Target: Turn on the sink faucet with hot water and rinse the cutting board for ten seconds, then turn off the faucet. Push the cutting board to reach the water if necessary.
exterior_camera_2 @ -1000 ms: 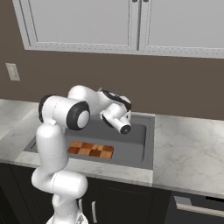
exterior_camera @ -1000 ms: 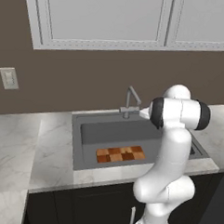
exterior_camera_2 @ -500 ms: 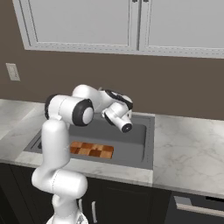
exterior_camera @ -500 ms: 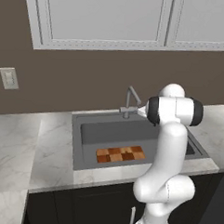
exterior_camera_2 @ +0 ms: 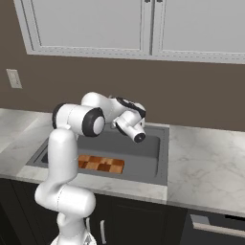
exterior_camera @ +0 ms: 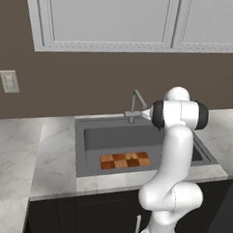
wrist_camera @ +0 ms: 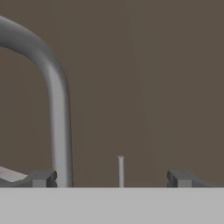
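at the back rim of the sink [exterior_camera: 80,150], the faucet [wrist_camera: 54,100] is seen close ahead of the tool [wrist_camera: 111,178], its upright stem just inside the left fingertip. the tool is spread wide, holding nothing. the cutting board [exterior_camera: 125,160] lies flat on the basin floor, below, toward the front.

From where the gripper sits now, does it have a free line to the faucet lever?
Probably yes. The open gripper is right up at the faucet, its spout just inside one fingertip and the thin lever standing between the two. Nothing lies between them; the cutting board lies low in the sink.
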Controlling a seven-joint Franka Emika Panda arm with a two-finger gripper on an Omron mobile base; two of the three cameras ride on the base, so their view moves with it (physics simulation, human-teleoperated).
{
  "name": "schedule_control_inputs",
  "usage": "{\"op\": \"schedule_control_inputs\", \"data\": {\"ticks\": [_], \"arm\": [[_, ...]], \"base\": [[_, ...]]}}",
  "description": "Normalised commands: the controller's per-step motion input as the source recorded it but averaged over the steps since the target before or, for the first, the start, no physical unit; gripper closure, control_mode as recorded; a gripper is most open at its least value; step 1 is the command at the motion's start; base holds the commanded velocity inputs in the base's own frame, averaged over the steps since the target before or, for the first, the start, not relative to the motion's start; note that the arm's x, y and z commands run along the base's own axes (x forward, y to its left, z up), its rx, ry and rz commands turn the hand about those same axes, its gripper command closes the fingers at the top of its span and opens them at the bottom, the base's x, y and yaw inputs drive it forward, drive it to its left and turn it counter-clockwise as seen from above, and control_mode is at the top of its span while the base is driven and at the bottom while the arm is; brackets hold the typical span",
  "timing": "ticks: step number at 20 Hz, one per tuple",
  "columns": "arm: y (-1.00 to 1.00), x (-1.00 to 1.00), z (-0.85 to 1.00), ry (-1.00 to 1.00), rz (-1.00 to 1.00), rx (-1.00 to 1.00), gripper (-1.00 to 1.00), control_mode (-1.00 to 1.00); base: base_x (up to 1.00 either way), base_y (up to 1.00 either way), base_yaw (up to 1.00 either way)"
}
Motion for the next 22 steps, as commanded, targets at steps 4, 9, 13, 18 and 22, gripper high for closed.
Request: {"op": "schedule_control_inputs", "data": {"ticks": [4,9,13,18,22], "arm": [[0.0,0.0,-0.02,0.0,0.0,0.0,-1.0,-1.0],[0.01,0.0,0.0,0.0,-0.01,0.0,-1.0,-1.0],[0.05,0.0,0.0,0.0,-0.03,0.0,-1.0,-1.0],[0.0,0.0,-0.01,0.0,-0.04,0.0,-1.0,-1.0],[0.02,0.0,-0.03,0.0,-0.05,0.0,-1.0,-1.0]], "base": [[0.0,0.0,0.0],[0.0,0.0,0.0],[0.0,0.0,0.0],[0.0,0.0,0.0],[0.0,0.0,0.0]]}}
